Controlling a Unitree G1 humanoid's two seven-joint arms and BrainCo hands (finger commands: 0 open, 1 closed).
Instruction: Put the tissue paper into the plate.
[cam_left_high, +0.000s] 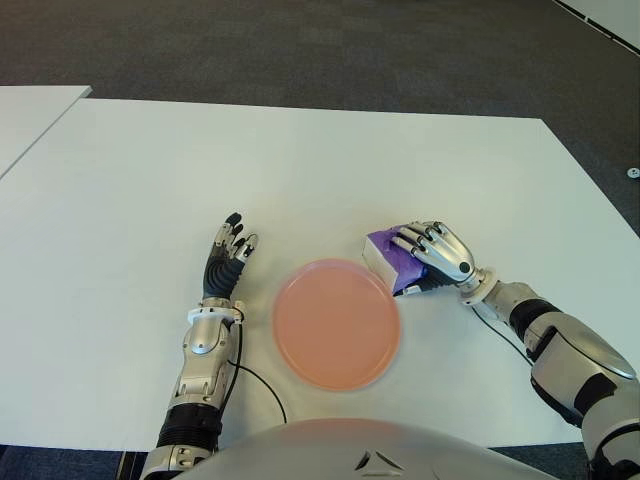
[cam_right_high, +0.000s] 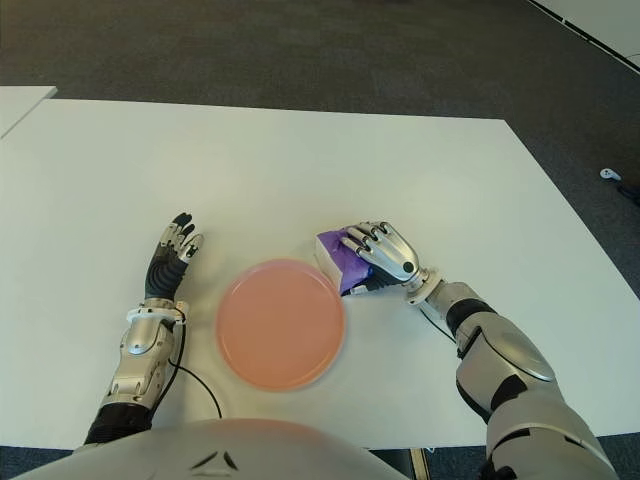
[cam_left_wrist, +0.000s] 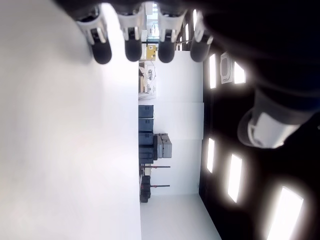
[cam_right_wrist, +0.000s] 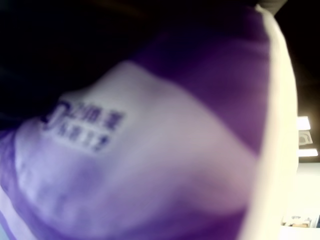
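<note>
Right of centre, the right hand (cam_left_high: 437, 252) drapes its jointed metal fingers over the purple tissue pack (cam_left_high: 390, 256), grasping the soft, crinkly packet on the white table (cam_left_high: 300, 170). Just beside the packet, toward lower centre, sits the round, smooth pink plate (cam_left_high: 337, 323), holding nothing. Left of the plate, the left hand (cam_left_high: 227, 255) shows flat, its fingers extended and holding nothing.

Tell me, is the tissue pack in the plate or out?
Out. The tissue pack is beside the plate, under the right hand; the plate holds nothing.
</note>
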